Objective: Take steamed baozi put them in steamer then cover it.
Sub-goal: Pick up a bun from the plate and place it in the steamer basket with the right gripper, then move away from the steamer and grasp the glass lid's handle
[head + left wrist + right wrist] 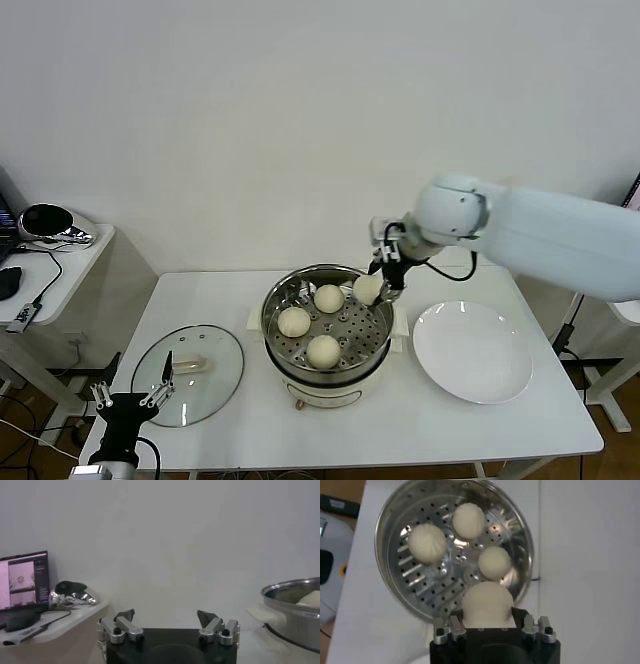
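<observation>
The steamer [285,368] stands mid-table with three steamed baozi on its perforated tray [294,321] [329,297] [323,351]. My right gripper [380,287] is shut on a fourth baozi [366,289], held just above the tray at the steamer's far right side. The right wrist view shows this baozi [487,602] between the fingers, with the others [427,542] [469,520] [494,562] below in the steamer [522,545]. The cover [188,373] lies flat on the table to the left. My left gripper [128,398] hangs open and empty at the table's near left corner.
A white plate [472,350] lies bare to the right of the steamer. A side table [60,262] with a shiny object and cables stands at the far left. In the left wrist view the open gripper [166,615] faces the wall, with the steamer's rim [295,591] off to one side.
</observation>
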Controlling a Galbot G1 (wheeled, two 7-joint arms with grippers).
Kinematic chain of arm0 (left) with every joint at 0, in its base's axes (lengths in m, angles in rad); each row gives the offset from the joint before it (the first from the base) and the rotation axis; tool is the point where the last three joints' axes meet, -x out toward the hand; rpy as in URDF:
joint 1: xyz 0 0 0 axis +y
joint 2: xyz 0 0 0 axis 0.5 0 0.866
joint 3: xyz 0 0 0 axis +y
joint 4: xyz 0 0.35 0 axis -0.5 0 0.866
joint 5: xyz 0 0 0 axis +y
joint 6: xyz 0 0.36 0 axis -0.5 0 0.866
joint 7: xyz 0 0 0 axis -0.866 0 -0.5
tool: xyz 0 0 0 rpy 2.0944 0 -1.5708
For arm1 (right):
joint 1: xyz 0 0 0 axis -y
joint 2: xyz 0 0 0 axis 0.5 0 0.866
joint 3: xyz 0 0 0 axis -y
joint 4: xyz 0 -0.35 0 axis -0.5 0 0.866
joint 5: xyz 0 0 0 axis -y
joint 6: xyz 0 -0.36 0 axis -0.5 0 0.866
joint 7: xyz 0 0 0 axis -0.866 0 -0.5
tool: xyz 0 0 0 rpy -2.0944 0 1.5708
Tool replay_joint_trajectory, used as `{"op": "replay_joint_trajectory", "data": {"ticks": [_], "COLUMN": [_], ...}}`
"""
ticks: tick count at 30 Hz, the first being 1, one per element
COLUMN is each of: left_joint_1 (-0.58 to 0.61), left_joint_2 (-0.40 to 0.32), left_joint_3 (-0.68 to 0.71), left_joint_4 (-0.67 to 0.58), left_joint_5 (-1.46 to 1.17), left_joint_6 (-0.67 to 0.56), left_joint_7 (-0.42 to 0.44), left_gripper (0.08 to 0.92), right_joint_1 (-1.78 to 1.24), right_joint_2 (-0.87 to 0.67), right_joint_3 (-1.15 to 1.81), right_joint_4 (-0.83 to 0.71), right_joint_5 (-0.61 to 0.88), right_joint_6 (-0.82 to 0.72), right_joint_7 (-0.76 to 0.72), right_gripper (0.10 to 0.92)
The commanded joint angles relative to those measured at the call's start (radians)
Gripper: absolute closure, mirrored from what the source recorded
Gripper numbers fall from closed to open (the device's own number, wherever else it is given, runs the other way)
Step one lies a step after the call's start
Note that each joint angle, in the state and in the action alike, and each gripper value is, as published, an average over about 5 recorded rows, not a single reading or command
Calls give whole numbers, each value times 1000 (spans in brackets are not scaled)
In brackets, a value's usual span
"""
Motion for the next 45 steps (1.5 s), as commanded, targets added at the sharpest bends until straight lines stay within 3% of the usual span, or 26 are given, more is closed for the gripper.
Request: {"op": "replay_joint_trajectory", "data": {"ticks": [1, 21, 30, 36, 39, 45], "left_joint_1": [-1, -3, -5, -12, -14, -13], "left_joint_2": [-6, -11, -8, -4, 0, 3], "left_joint_3": [1, 7, 6, 9, 8, 11], "left_joint_4": [-2, 3, 0, 7, 13, 19], "left_joint_5": [1, 2, 2, 2, 0, 2], "left_joint_6": [0, -3, -1, 0, 1, 3], "left_joint_7": [0, -1, 0, 0, 0, -2], "left_gripper": [177, 177, 177, 177, 177, 177], "right_joint_1": [-104, -162, -109, -70, -113, -434], "right_joint_2": [99, 107, 71, -29, -121, -360], "right_joint_3": [-22, 1, 51, 144, 223, 481], "right_joint_4": [-87, -93, -36, 60, 137, 310], "right_joint_5": [-16, -45, 4, 61, 131, 343], "right_joint_6": [-75, -74, -75, -74, -65, 132], "right_joint_7": [43, 66, 54, 66, 156, 553], "right_gripper": [406, 399, 221, 203, 203, 203]}}
